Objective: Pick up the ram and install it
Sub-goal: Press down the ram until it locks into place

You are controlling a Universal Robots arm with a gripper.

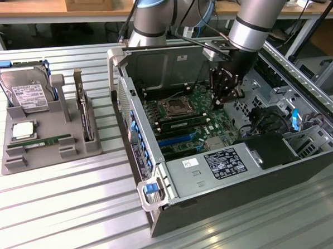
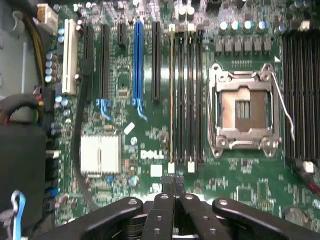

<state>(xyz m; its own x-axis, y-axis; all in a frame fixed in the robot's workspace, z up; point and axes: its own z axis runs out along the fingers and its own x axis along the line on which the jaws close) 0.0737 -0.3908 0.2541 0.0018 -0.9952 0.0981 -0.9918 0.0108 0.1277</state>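
Ram point(image 1: 38, 144) lies in tray point(image 1: 12, 166) at left; gripper point(image 1: 227, 97) jaws together, empty, over motherboard point(image 1: 191, 120) inside case point(image 1: 303, 167).

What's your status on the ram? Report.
Gripper shut, empty, above motherboard. One ram stick seated in slot; another ram stick on tray. Nothing obstructing.

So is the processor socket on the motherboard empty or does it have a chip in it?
Empty. In the wrist view the socket shows its bare contact field inside the metal frame, with no silver chip seated. A square silver processor sits in the grey tray outside the case.

Ext high, oblique; wrist close above motherboard point(image 2: 150, 150).
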